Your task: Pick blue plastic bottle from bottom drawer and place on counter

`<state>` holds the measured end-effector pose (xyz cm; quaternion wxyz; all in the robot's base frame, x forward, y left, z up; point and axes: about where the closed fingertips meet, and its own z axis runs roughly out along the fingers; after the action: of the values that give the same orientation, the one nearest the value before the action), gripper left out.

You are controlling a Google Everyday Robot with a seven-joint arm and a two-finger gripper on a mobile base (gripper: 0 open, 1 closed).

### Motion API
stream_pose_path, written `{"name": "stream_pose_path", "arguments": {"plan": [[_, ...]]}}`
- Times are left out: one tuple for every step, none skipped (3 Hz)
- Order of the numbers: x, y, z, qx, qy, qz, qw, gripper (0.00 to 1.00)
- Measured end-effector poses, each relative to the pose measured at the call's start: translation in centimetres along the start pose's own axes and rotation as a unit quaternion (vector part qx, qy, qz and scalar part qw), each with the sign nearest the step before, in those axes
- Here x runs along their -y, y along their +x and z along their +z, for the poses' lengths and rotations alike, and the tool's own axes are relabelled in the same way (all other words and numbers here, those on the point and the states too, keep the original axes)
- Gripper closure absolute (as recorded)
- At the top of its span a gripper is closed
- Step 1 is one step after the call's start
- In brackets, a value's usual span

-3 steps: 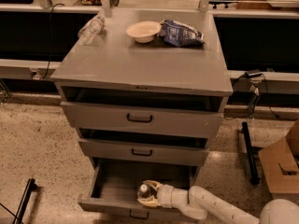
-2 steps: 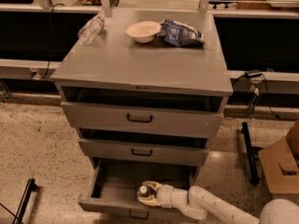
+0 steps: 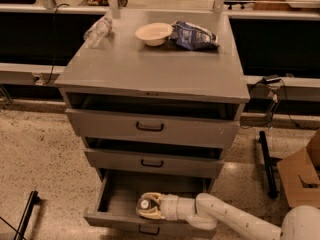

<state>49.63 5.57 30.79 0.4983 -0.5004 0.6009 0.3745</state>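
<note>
Camera view: the bottom drawer point(image 3: 116, 200) is pulled out (the two upper drawers point(image 3: 200, 131) stand slightly ajar). Inside it, near the front, the gripper point(image 3: 142, 208) reaches in from the right, its fingers clenched on the bottle point(image 3: 144, 204), of which only the white cap shows. On the counter point(image 3: 150, 69) are a clear bottle point(image 3: 97, 31) lying flat, a bowl point(image 3: 154, 33) and, just beside the bowl, a blue bag point(image 3: 194, 35).

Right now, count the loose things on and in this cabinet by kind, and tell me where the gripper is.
Bottles: 2 (clear bottle on the counter, capped bottle in the bottom drawer)
Bowl: 1
Bag: 1
Total: 4
The gripper is in the bottom drawer, at the capped bottle.
</note>
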Motion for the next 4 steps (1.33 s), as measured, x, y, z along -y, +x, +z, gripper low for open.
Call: {"name": "stream_pose_path", "arguments": {"plan": [[-1.6, -5.2, 0.7, -0.005, -0.029, -0.002, 0.9996, 1.00], [-3.7, -11.5, 1.2, -0.034, -0.053, -0.008, 0.9979, 1.00], [-3.9, -13.4, 0.6, -0.048, -0.061, -0.027, 0.9966, 1.00], [-3.8, -13.4, 0.6, -0.048, -0.060, -0.027, 0.9967, 1.00]]}}
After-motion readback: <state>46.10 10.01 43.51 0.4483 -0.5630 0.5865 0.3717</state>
